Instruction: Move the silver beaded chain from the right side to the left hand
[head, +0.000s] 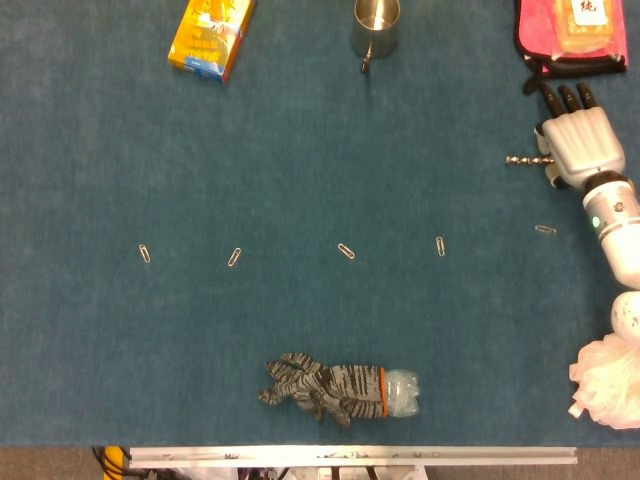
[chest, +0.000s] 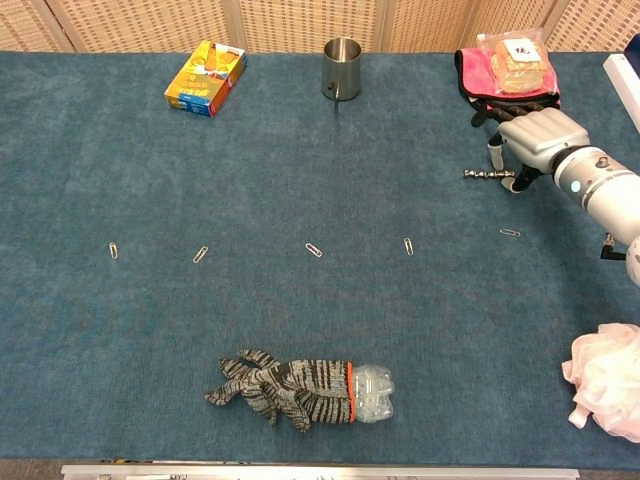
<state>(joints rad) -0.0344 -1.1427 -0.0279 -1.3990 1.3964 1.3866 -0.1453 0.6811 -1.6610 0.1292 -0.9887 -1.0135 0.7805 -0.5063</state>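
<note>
Head view | silver beaded chain lying on surface, far right, one end hidden under right hand | grip state cannot be told, fingers lowered over chain | risk: short chain slipped or dragged if pinched incompletely | left hand not seen.

Even, diffuse overhead light; blue worktop evenly lit in both views. Shadows short and soft, tucked close under objects. Small bright glare on the steel cup rim and the white right hand. Head view slightly soft, grainy; chest view sharper. No obvious edge distortion.
</note>
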